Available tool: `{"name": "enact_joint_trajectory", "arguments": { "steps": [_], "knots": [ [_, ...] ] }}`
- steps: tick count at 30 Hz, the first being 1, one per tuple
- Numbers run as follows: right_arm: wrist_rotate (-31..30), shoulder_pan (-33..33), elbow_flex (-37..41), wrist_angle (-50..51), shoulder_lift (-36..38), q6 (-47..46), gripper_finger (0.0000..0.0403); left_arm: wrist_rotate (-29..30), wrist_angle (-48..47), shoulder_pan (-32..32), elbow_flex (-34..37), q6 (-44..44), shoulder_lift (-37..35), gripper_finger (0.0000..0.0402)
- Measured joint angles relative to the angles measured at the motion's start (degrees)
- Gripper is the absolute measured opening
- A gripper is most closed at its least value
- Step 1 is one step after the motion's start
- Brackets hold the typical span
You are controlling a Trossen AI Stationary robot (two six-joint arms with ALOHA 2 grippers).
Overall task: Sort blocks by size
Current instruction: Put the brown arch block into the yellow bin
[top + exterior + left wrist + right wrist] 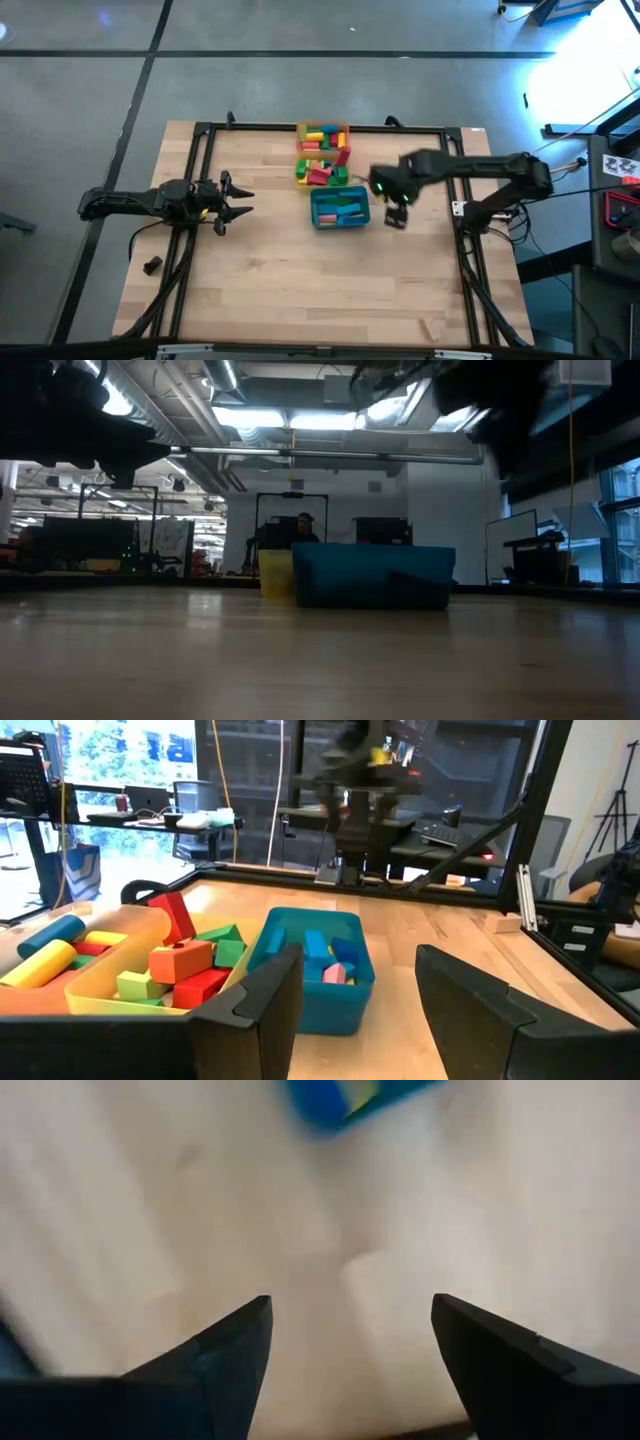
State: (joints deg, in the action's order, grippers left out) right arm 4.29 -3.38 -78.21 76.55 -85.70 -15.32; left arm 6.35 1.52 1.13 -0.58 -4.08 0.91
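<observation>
Hovering just beside the right wall of the teal tray (340, 219), my right gripper (395, 215) has its fingers spread wide with nothing between them — the right wrist view shows only bare bench (300, 290) under the gap, with a corner of the tray at the frame's edge. I judge this as the step just after a drop: a block delivered, the fingers empty.

Location of the blocks (322, 150): most lie heaped in the orange tray (299, 128) and the yellow tray (298, 172), which stand in a row running from the far edge of the bench towards the teal tray. A few blocks, blue and pink among them, already lie inside the teal tray.

My left gripper (238, 200) waits over the left half of the bench, well apart from the trays, fingers spread and holding nothing; its wrist camera looks across at all three trays.

Next move, as I judge it — carry my right gripper away from the trays, back towards the near right corner of the bench.
</observation>
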Motion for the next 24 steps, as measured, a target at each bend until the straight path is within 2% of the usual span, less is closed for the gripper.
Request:
{"name": "enact_joint_trajectory", "arguments": {
  "steps": [4,10,17,24],
  "knots": [
    [4.8,10.2,2.4,1.5,3.1,-9.9,0.0276,0.0,0.0,0.0,0.0,0.0,0.0,0.0180],
    [9.4,25.4,4.2,-0.3,3.1,-27.9,0.0276,0.0,0.0,0.0,0.0,0.0,0.0,0.0180],
    [7.6,39.9,6.8,-6.2,2.9,-67.6,0.0276,0.0,0.0,0.0,0.0,0.0,0.0,0.0180],
    [2.7,51.7,10.5,-14.4,2.2,-96.7,0.0276,0.0,0.0,0.0,0.0,0.0,0.0,0.0180]
  ]
}}
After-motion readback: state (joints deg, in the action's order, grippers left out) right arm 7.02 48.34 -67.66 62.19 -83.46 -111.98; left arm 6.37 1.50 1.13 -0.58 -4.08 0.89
